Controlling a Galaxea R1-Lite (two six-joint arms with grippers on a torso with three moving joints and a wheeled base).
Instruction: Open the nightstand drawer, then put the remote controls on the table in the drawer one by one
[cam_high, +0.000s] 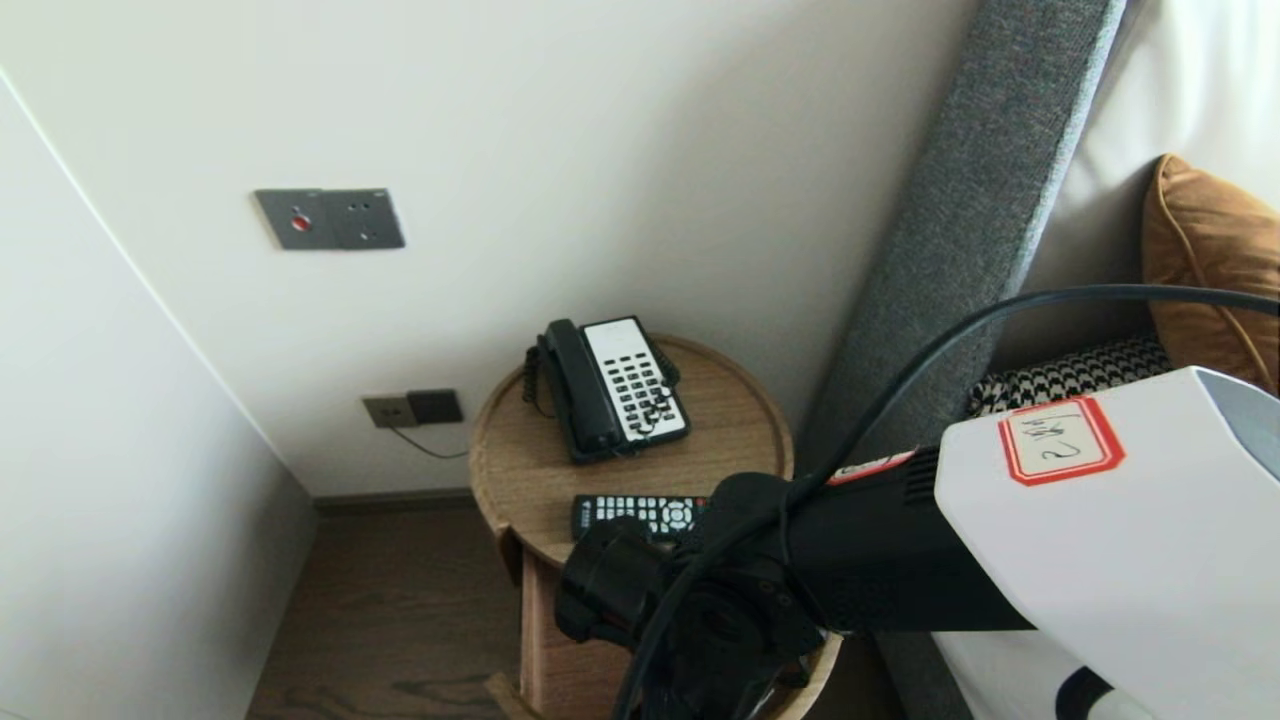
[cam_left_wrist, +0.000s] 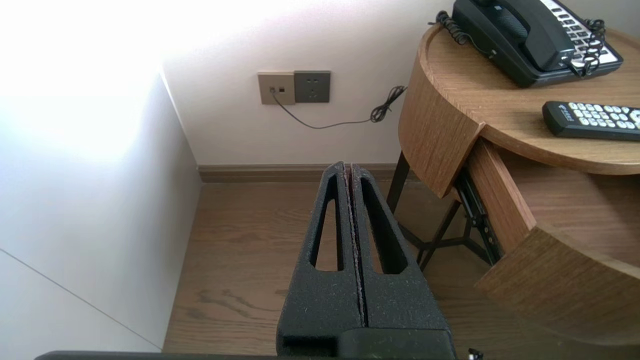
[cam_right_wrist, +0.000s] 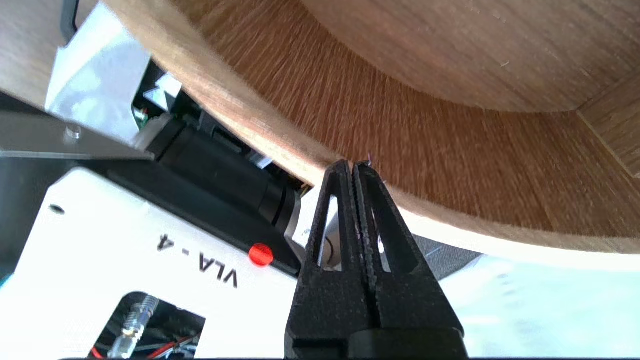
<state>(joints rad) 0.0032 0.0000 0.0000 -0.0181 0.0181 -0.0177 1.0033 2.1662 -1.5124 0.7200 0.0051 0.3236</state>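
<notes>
Drawer (cam_left_wrist: 560, 290): found open under the worktop (cam_left_wrist: 465, 90).
Right claw (cam_right_wrist: 352, 165): closed, nothing held, set at the drawer's curved rim.
Left claw (cam_left_wrist: 348, 166): closed, parked left.

Holds right gripper (cam_right_wrist: 354, 166), fingers together, at the side table's (cam_high: 735, 425) curved front; parks left gripper (cam_left_wrist: 350, 169), likewise closed, beside it.

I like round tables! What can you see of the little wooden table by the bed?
The round table looks like light-brown grained wood, with a low raised rim around its top. Thin black legs hold it up. Under the top, a curved drawer stands pulled open. It sits by the wall, beside the grey headboard. A black telephone and a remote lie on it. The right gripper, jaws shut, is at the drawer's curved front.
</notes>
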